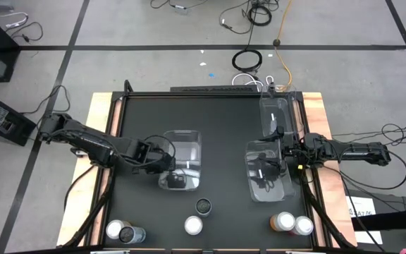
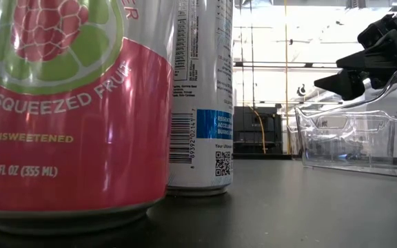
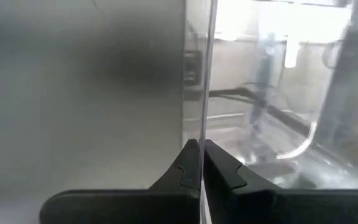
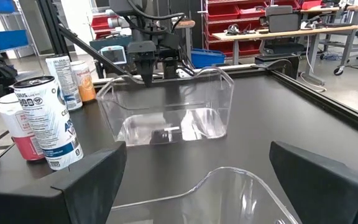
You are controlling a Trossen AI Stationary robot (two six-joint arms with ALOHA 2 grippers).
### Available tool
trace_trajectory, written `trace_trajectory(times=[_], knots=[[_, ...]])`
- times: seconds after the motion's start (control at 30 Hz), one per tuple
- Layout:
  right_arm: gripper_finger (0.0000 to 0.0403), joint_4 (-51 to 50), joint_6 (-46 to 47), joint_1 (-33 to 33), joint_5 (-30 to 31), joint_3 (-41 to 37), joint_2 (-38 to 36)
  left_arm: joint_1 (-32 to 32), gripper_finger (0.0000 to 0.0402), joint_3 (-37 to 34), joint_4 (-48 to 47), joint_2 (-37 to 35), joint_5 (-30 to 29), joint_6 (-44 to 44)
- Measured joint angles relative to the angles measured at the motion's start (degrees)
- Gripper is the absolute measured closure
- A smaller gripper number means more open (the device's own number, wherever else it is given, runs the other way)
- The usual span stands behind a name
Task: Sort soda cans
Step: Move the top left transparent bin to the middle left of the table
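Even overhead light, bright window glare behind, blurred near pink can (image 2: 67, 110).

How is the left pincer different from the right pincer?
The left pincer is pinched shut on the thin wall of a clear bin, but the right pincer is wide open and holds nothing. The left pincer is at its bin's side, while the right pincer is over another clear bin. Both are dark and have two fingers.

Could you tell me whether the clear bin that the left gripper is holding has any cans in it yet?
Empty: the clear bin held by the left gripper shows only bare floor in the high and right wrist views.
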Motion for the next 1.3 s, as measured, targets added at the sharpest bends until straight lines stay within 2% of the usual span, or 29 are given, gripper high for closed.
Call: trace_trajectory(times=[0.2, 0.53, 1.3], knots=[[0.0014, 0.0, 0.0, 0.0, 0.0, 0.0, 0.0, 0.0, 0.0382, -0.4, -1.2, -0.7, 0.0, 4.3], [0.0014, 0.0, 0.0, 0.0, 0.0, 0.0, 0.0, 0.0, 0.0377, -0.6, -2.0, -3.1, 0.0, 4.2], [0.0014, 0.0, 0.0, 0.0, 0.0, 0.0, 0.0, 0.0, 0.0375, -0.5, -0.1, -3.1, -1.4, 1.1]])
